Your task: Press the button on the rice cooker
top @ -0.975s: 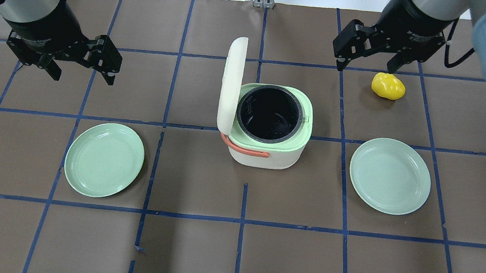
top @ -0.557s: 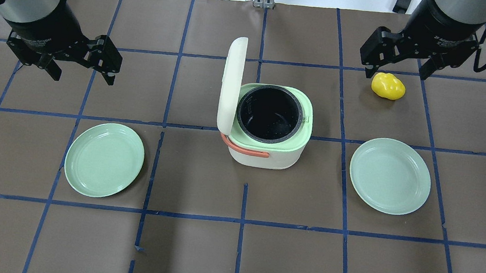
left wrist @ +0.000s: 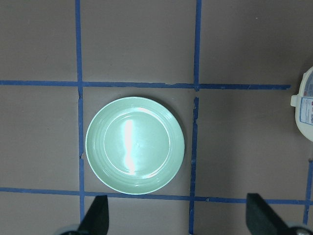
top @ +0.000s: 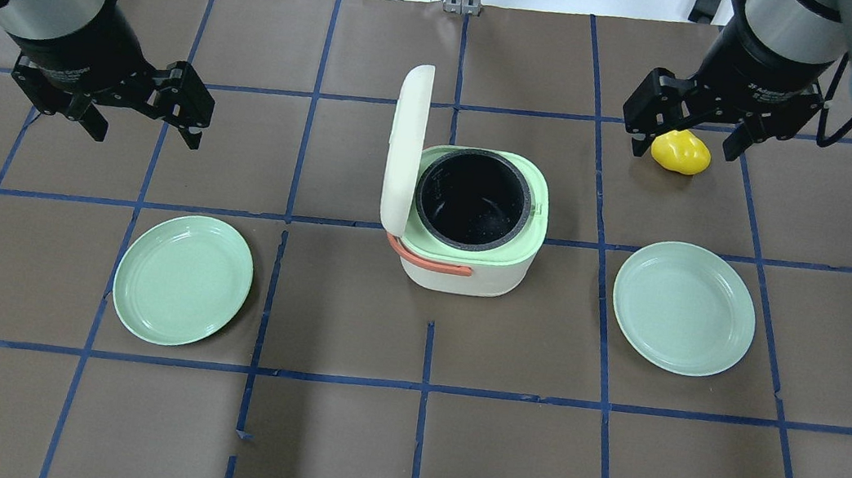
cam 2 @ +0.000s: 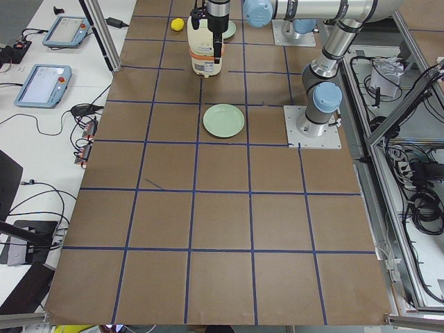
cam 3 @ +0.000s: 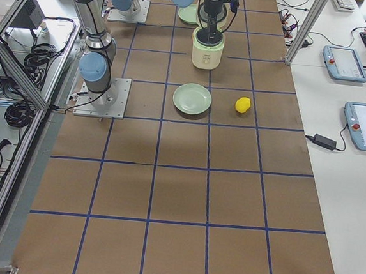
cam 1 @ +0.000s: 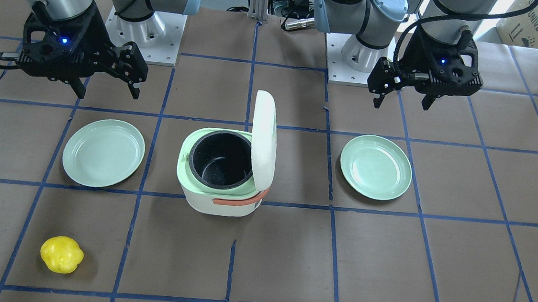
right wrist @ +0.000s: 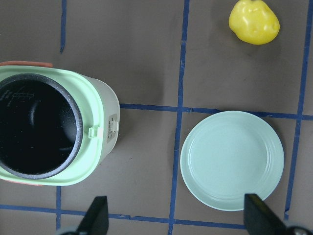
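The rice cooker [top: 472, 229] stands mid-table with its white lid [top: 408, 146] upright and open and the black pot bare; it also shows in the front view [cam 1: 221, 176] and the right wrist view [right wrist: 51, 132]. A small latch [right wrist: 94, 131] sits on its green rim on the right arm's side. My right gripper [top: 685, 148] is open and empty, high above the table to the cooker's right [cam 1: 108, 93] [right wrist: 178, 220]. My left gripper [top: 146, 134] is open and empty, high to the cooker's left [cam 1: 403, 104] [left wrist: 181, 220].
A green plate [top: 183, 279] lies left of the cooker, under the left wrist camera [left wrist: 134, 145]. Another green plate [top: 684, 307] lies to the right [right wrist: 232, 160]. A yellow toy fruit [top: 680, 151] lies beyond it [cam 1: 61, 254].
My right gripper has swung to the right in the overhead view, then settled slightly back and lower over the yellow fruit. The left arm has not moved.
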`<state>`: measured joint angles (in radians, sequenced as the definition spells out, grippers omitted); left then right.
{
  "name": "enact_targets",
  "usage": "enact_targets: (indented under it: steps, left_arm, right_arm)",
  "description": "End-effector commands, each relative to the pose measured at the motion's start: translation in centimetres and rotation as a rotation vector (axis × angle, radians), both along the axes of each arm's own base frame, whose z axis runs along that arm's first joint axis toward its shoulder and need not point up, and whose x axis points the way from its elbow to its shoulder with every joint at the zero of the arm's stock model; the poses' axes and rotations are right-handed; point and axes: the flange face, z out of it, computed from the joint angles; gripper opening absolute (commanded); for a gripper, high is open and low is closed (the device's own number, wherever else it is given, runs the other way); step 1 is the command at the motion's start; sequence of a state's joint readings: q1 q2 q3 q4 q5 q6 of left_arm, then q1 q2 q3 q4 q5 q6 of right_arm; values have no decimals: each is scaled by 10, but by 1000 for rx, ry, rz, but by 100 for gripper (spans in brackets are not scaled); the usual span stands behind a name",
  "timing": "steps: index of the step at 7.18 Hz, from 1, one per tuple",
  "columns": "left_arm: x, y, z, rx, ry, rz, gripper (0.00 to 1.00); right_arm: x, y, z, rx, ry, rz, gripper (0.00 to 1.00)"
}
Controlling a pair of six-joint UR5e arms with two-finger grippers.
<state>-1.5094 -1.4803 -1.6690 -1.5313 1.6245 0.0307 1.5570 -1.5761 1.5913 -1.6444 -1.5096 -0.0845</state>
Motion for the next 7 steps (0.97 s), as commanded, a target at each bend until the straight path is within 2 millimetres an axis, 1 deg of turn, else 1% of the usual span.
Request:
enact_targets:
  steps: [1,7]
  left_arm:
    - [0,0,0,0,0,0,100]
    - [0,0,0,0,0,0,100]
  right_arm:
    - [1,0,-1,8,-11,0,97]
    - [0,2,0,3,1,-2,99]
